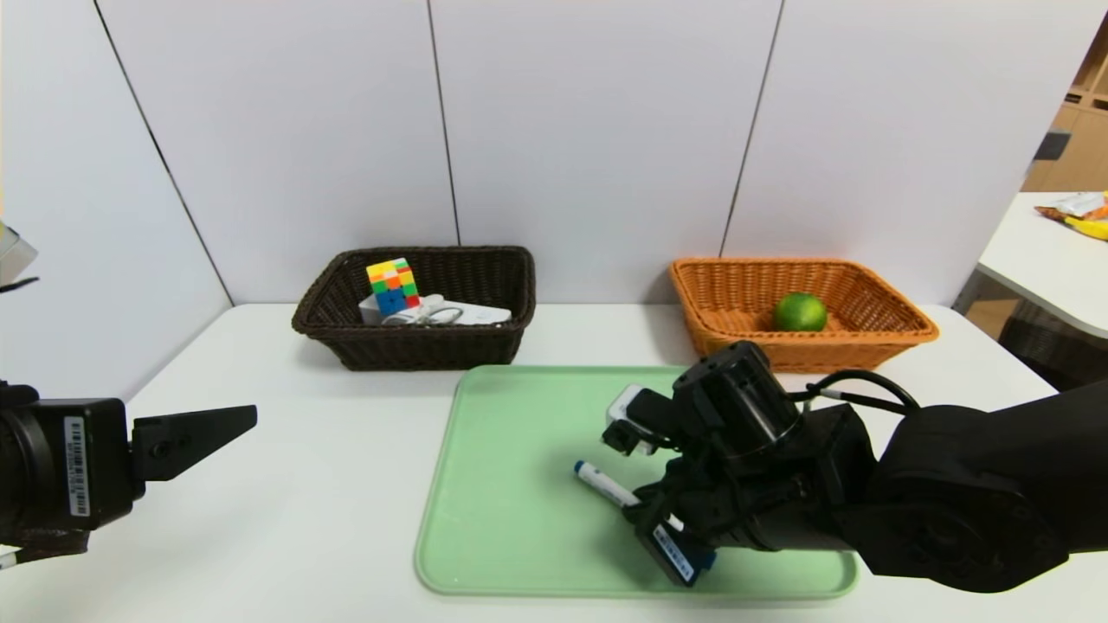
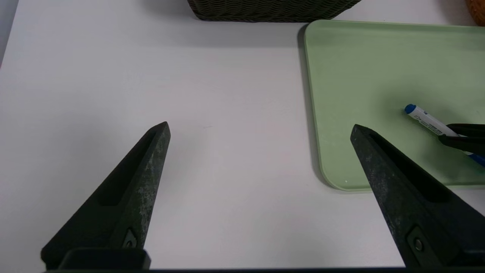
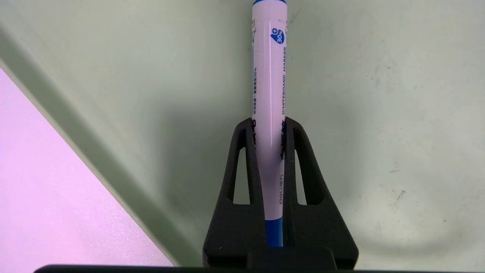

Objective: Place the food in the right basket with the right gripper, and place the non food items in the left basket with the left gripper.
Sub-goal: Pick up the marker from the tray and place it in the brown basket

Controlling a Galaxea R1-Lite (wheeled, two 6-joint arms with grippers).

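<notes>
Clenched the marker (image 3: 269,94) in the right gripper (image 3: 269,121), low over the tray (image 1: 519,450). Held the left gripper (image 2: 260,125) wide and empty beside it. Had lime (image 1: 800,312) in the right basket (image 1: 805,350), cube (image 1: 394,287) and strip (image 1: 480,315) in the left basket (image 1: 424,349); only lacked the marker.

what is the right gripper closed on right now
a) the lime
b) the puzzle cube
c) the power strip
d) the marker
d, the right gripper has its fingers pressed against both sides of the white marker, over the green tray.
</notes>
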